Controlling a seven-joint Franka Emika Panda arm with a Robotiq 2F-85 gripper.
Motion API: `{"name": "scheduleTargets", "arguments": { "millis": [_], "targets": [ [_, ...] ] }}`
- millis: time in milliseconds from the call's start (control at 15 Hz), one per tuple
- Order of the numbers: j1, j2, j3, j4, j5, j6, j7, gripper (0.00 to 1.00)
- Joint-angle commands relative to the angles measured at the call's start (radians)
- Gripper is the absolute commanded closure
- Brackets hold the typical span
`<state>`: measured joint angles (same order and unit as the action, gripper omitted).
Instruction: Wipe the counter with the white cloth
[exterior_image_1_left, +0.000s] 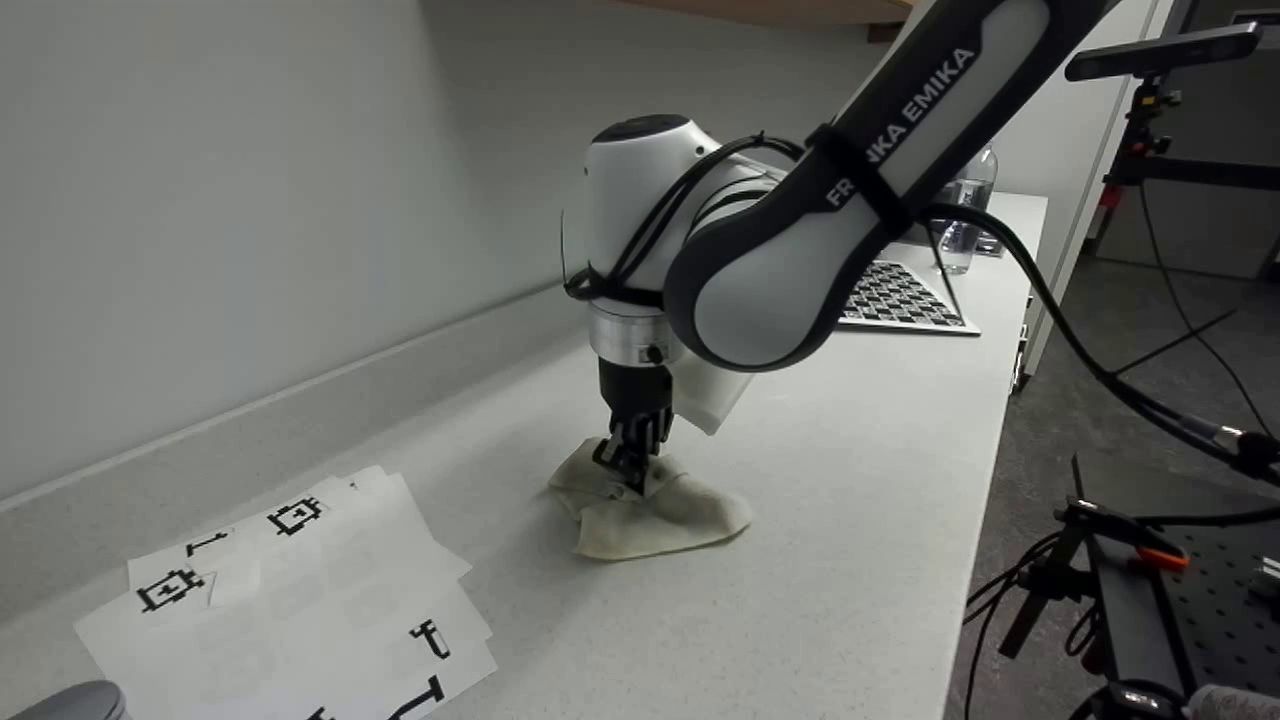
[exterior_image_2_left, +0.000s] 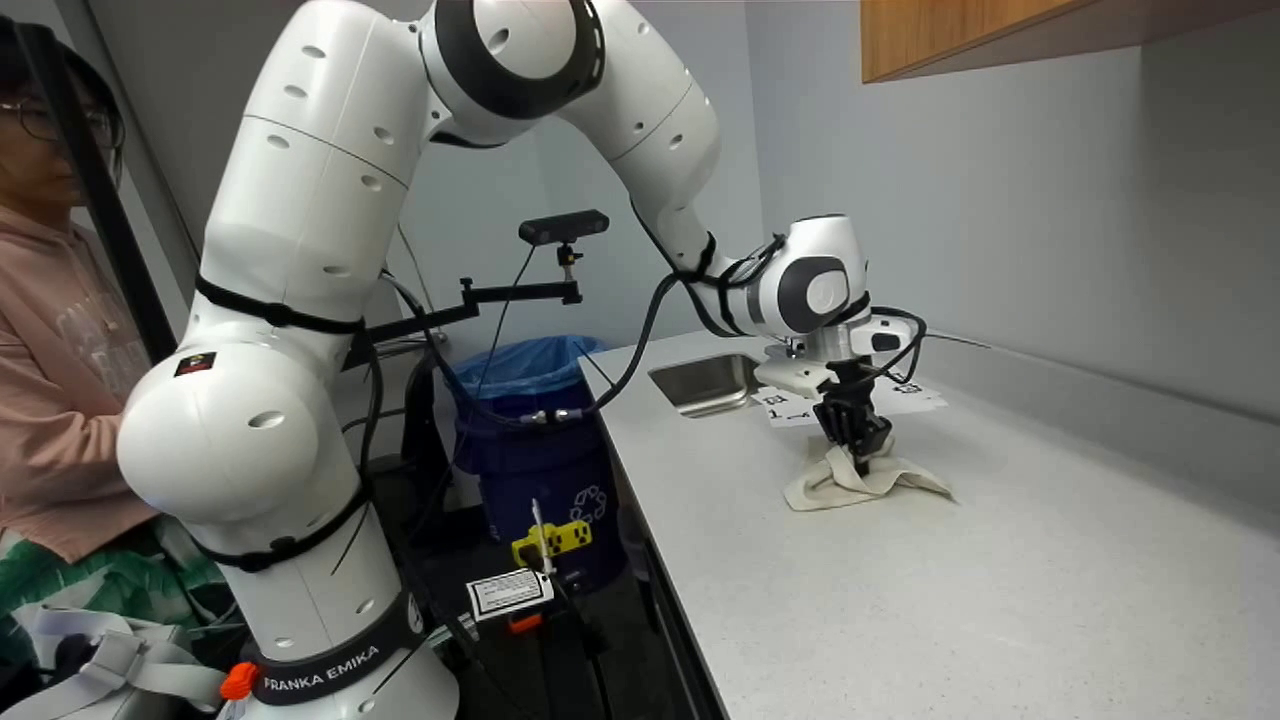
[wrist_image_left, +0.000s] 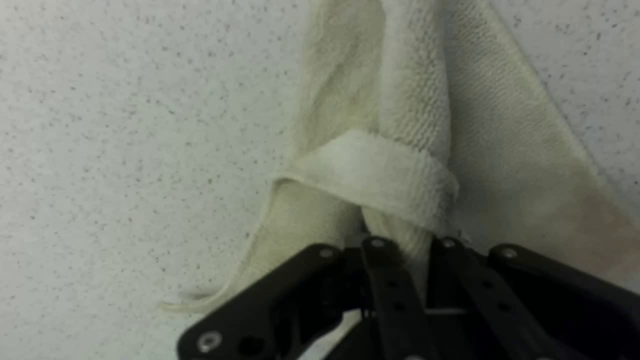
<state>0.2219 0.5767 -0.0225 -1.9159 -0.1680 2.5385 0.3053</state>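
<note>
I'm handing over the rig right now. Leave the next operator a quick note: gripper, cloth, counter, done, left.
Gripper: shut on a bunched fold of the white cloth.
Things: the white cloth lies crumpled on the counter; printed sheets lie on the same surface.
Done: white cloth gripped and on the counter. How much is wiped, I can't tell.
Left: probably wiping strokes, likely best kept off the printed sheets, then release.

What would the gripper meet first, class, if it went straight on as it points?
Pointing down, the gripper would likely meet the counter, perhaps through a layer of the white cloth it grips; any gap below is unclear.
</note>
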Motion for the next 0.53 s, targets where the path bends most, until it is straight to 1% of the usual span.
{"name": "scheduleTargets", "arguments": {
  "millis": [0, 467],
  "targets": [
    [-0.007, -0.002, -0.028, -0.004, 0.008, 0.002, 0.022, 0.97],
    [-0.060, -0.029, -0.109, -0.044, 0.024, 0.001, 0.080, 0.97]
  ]
}}
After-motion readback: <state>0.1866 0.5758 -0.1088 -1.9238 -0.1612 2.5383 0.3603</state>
